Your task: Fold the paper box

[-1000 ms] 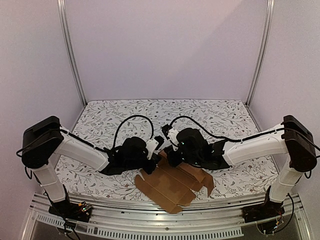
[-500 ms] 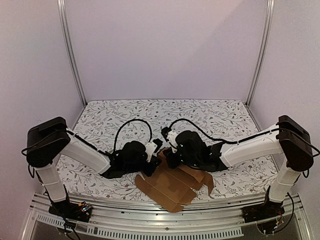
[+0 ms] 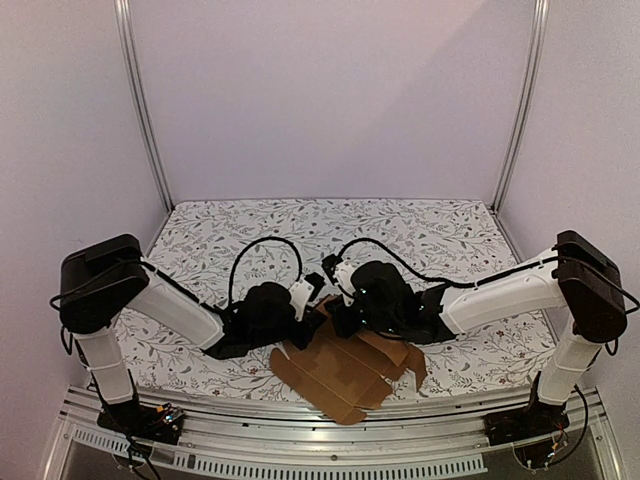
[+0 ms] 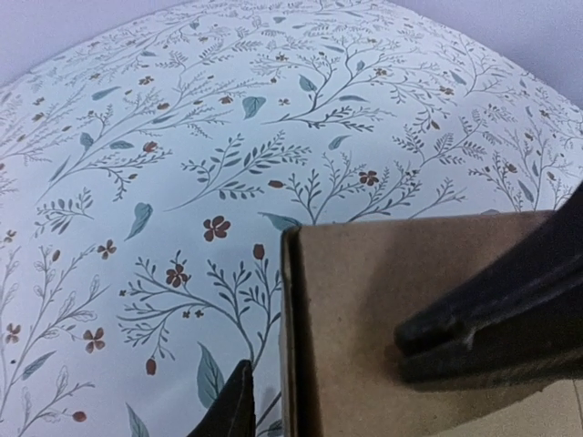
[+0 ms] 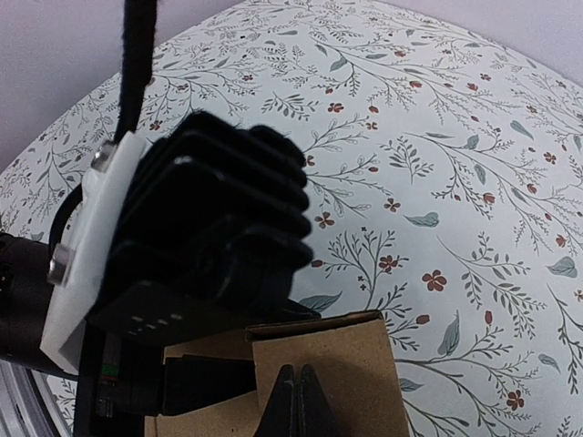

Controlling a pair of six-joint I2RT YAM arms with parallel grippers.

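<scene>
Paper box barely begun: one flap raised, the rest flat.
It lies near the table's front edge, between the arms. The right gripper has its jaws closed against the flap's face, below its top edge; pinching or not, I cannot tell. The left gripper has its jaws slightly parted, astride the flap's side. Walls and closing seemingly remain.

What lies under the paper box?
The floral-patterned table shows around the paper box, which appears to rest on it. Anything directly beneath the cardboard is covered and cannot be seen.
</scene>
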